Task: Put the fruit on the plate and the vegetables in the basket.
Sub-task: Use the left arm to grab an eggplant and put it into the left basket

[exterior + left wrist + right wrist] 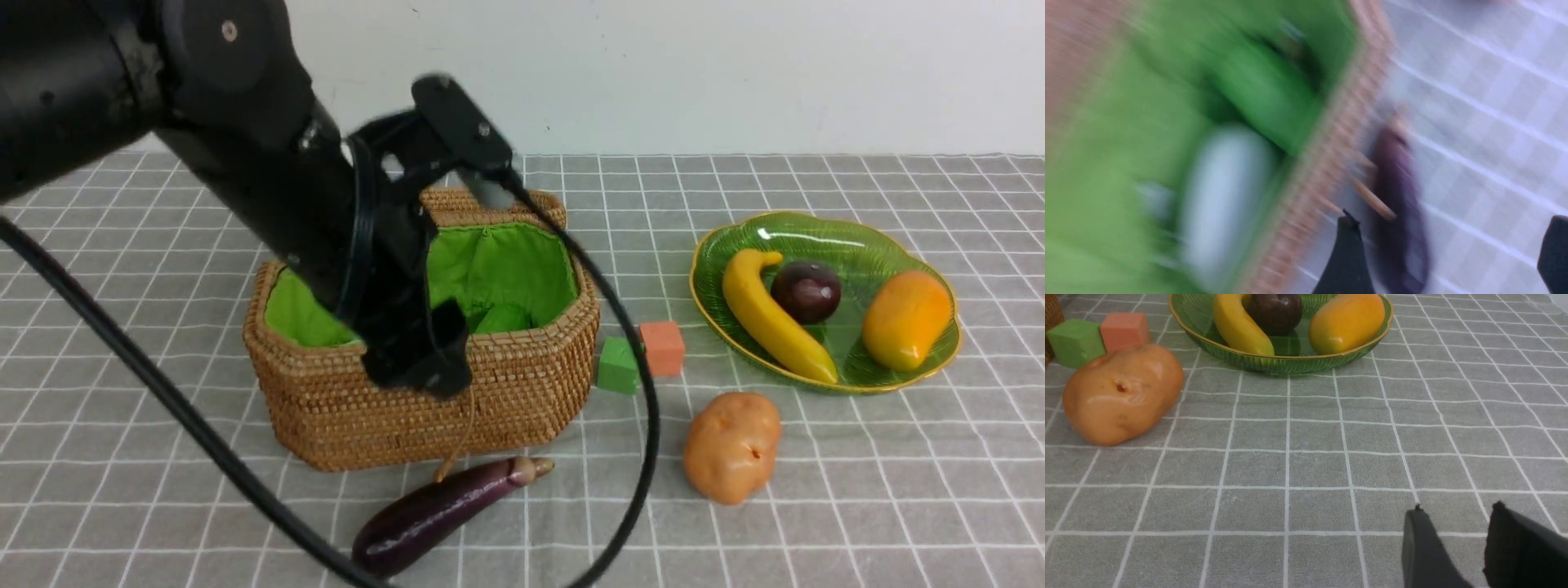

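Note:
The wicker basket (506, 392) with green lining stands at the left of the table, and my left gripper (424, 351) hangs over its front rim. The blurred left wrist view shows that gripper (1449, 232) open and empty. In that view the white radish (1224, 196) and green cucumber (1265, 94) lie inside the basket (1331, 163), and the eggplant (1396, 196) lies outside it. The eggplant (441, 514) rests in front of the basket, the potato (731, 445) further right. On the green plate (816, 222) lie the banana (767, 318), plum (806, 290) and mango (906, 318). My right gripper (1457, 506) stands partly open and empty, low over the cloth.
A green cube (618, 365) and an orange cube (661, 347) sit between the basket and the plate. The left arm's black cable (645, 425) loops down past the basket's right side. The basket's lid (490, 204) stands behind it. A grey checked cloth covers the table.

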{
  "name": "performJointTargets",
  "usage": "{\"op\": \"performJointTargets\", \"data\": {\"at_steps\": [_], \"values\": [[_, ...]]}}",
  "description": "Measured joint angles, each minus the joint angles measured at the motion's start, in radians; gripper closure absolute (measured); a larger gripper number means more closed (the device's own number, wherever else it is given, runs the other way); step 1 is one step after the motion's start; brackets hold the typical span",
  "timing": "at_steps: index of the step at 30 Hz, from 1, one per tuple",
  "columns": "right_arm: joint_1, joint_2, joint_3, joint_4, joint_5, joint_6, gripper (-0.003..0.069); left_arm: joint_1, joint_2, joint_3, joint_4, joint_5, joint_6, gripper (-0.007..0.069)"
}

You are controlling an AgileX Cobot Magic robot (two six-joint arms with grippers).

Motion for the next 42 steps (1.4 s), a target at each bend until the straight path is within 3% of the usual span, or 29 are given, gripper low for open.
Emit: {"op": "performJointTargets", "data": {"at_steps": [9, 20, 24, 28, 37, 42], "values": [[0.0, 0.0, 0.0, 0.0, 0.0, 0.0, 0.0419, 0.0, 0.009, 0.294, 0.051, -0.216, -0.063, 0.0065], [0.0, 0.0, 0.0, 0.0, 0.0, 0.0, 0.0419, 0.0, 0.183, 0.336, 0.017, -0.272, -0.066, 0.0068], [0.0, 0.0, 0.0, 0.0, 0.0, 0.0, 0.0419, 0.0, 0.211, 0.333, 0.012, -0.289, -0.034, 0.0116], [0.0, 0.0, 0.0, 0.0, 0.0, 0.0, 0.0419, 0.0, 0.206, 0.325, 0.012, -0.254, -0.016, 0.0224], [0.0, 0.0, 0.0, 0.0, 0.0, 0.0, 0.0419, 0.0, 0.096, 0.21, 0.022, -0.012, 0.095, 0.0228], [0.0, 0.0, 0.0, 0.0, 0.0, 0.0, 0.0419, 0.0, 0.001, 0.112, 0.09, 0.075, 0.135, 0.0228]]}}
